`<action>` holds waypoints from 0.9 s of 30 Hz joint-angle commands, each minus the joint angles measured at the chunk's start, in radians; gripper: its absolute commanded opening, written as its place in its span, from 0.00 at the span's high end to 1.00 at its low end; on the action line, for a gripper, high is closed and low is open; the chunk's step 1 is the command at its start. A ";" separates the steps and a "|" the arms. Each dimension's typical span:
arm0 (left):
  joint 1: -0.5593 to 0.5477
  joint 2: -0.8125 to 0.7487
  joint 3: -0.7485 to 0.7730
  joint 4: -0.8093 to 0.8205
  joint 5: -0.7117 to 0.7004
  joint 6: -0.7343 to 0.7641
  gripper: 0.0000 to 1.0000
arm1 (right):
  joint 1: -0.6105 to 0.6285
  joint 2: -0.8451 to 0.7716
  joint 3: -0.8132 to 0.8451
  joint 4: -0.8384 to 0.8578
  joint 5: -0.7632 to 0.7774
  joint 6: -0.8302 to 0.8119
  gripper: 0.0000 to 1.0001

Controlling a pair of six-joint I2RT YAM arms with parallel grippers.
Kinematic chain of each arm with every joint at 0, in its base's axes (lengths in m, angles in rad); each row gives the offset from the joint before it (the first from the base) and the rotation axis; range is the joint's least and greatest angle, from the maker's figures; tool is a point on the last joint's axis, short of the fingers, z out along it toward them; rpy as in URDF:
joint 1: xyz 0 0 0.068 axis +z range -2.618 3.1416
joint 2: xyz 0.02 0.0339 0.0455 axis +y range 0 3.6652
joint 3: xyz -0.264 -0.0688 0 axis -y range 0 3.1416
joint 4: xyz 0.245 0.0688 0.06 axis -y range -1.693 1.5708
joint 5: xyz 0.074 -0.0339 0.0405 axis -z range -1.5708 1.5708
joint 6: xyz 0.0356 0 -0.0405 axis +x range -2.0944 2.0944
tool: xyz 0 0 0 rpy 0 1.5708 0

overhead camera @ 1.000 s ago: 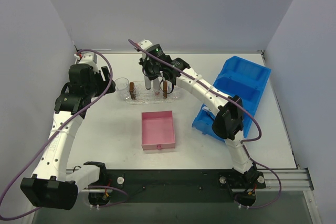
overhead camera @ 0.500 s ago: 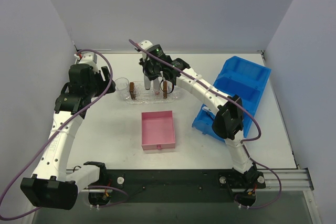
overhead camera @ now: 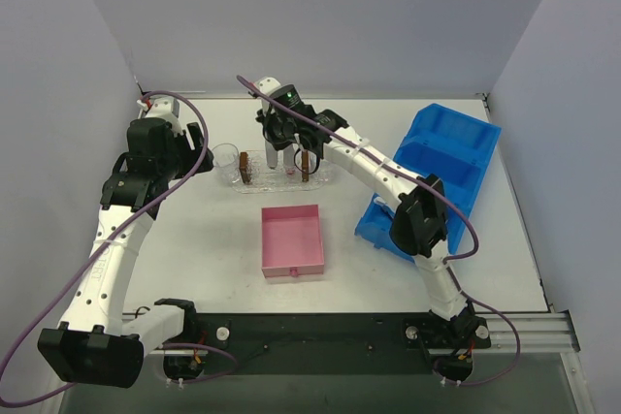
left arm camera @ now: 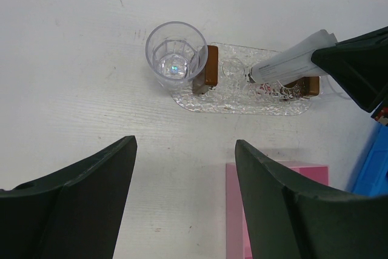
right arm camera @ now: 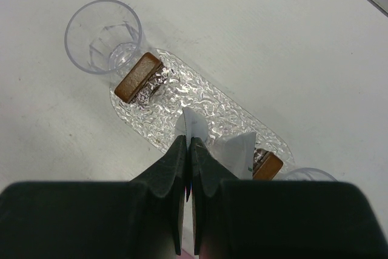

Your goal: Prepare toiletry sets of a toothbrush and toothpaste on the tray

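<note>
- On the bench (overhead camera: 194,239), top view: the clear oval tray (overhead camera: 325,174) lies at the far middle, with two brown blocks (overhead camera: 245,175) upright on it, one near each end.
- A clear cup (overhead camera: 226,157) stands at the tray's left end.
- The right fingers (overhead camera: 276,139) hang over the tray's middle with the toothpaste (overhead camera: 273,153) below them.
- The pink box (overhead camera: 291,239) sits nearer than the tray; the blue bin (overhead camera: 441,157) is to the right, well apart from it.
- Left wrist view: the left fingers (left arm camera: 115,168) are spread wide, hold nothing, and hover nearer than the tray.
- The silver-grey toothpaste is tilted, its cap end down over the tray between the two blocks. Whether the cap touches the tray cannot be told.
- The cup stands against the left block, its base on the tray's end.
- Right wrist view: the right fingers are pressed together, pinching the toothpaste by its flat crimped end. The tube points down at the tray's bumpy middle.
- A second cup (right arm camera: 306,174) shows partly at the tray's far end, beside the other block.
</note>
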 commanded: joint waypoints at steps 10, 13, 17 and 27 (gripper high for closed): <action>-0.002 -0.012 -0.001 0.036 0.001 0.009 0.23 | -0.012 0.020 -0.007 0.046 -0.015 0.000 1.00; -0.002 -0.012 -0.001 0.034 0.001 0.009 0.23 | -0.015 0.022 -0.010 0.049 -0.020 0.001 1.00; -0.002 -0.012 -0.001 0.036 0.001 0.009 0.23 | -0.017 0.026 -0.018 0.054 -0.028 0.006 1.00; -0.004 -0.015 -0.007 0.039 0.001 0.009 0.23 | -0.018 0.034 -0.025 0.060 -0.048 0.011 1.00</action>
